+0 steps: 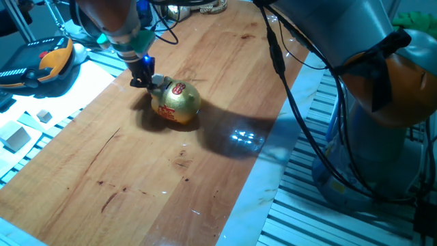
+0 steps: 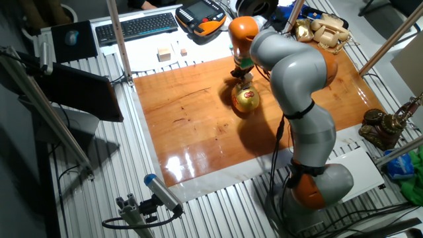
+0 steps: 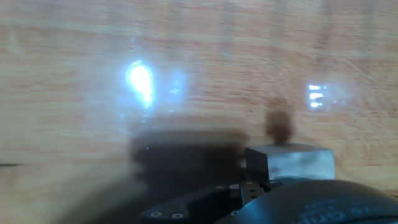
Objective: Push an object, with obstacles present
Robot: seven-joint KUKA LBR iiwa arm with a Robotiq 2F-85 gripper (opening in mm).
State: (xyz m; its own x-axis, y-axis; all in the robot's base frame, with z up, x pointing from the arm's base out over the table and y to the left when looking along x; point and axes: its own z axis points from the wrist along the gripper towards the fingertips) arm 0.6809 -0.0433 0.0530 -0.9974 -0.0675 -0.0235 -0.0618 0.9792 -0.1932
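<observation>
The small light-wood cube point(image 1: 159, 83) sits on the wooden table point(image 1: 136, 171), close against the upper left side of the shiny gold piggy bank point(image 1: 179, 102) with red markings. My gripper point(image 1: 141, 79) stands low just left of the cube, its black fingers together and holding nothing. In the hand view the cube point(image 3: 289, 163) is near the lower right, right beside the dark fingers point(image 3: 186, 208). In the other fixed view the pig point(image 2: 246, 99) shows below my gripper point(image 2: 239, 74); the cube is visible there.
A larger pale block point(image 1: 15, 137) and a tinier cube point(image 1: 44, 116) lie off the wood on the white strip at left. A teach pendant point(image 1: 41, 58) lies beyond them. A keyboard point(image 2: 135, 26) and brass ornaments point(image 2: 324, 26) lie past the table's far edge.
</observation>
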